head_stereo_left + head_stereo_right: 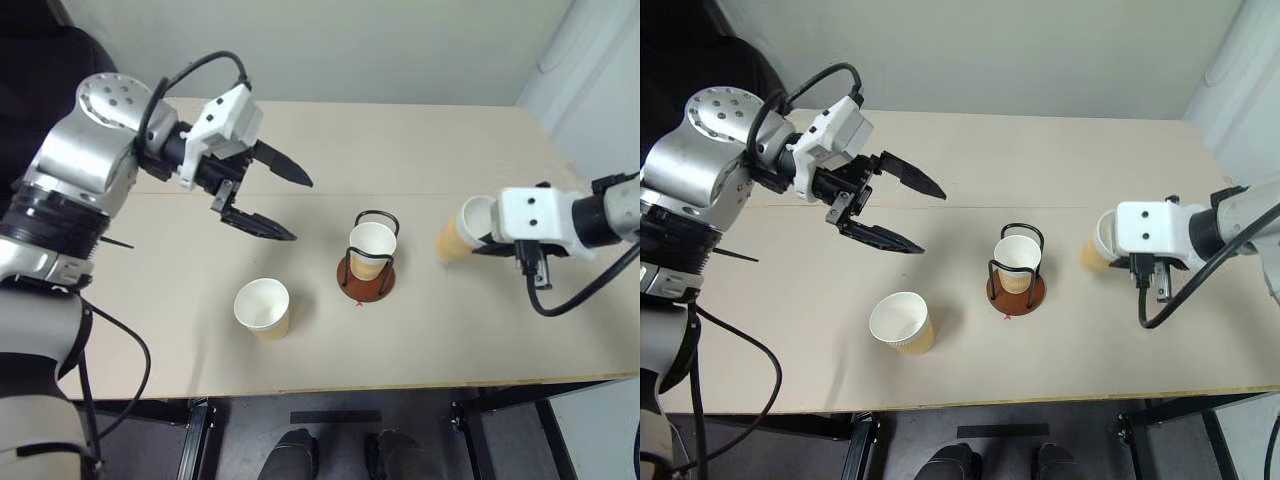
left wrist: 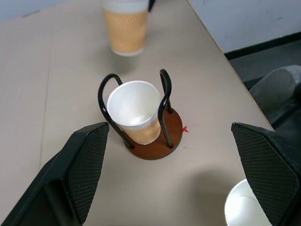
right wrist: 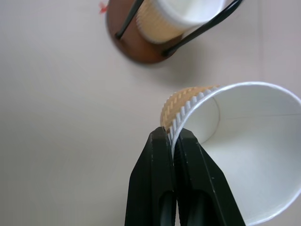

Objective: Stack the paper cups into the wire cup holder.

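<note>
Your left gripper (image 1: 283, 203) hangs spread wide above the table (image 1: 440, 150). A loose paper cup (image 1: 263, 307) stands below it, another cup (image 1: 371, 249) sits in the wire cup holder (image 1: 366, 273), and your right gripper (image 3: 173, 136) pinches the third cup's (image 3: 237, 141) rim.

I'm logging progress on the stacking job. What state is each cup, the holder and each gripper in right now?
Cup in holder: upright, seated between the wire loops.
Held cup: lifted off the table, tilted, rim pinched by the right gripper.
Loose cup: upright on the table, untouched.
Holder: upright, one cup inside.
Left gripper: open, above the table.
Right gripper: shut on the held cup's rim.
</note>
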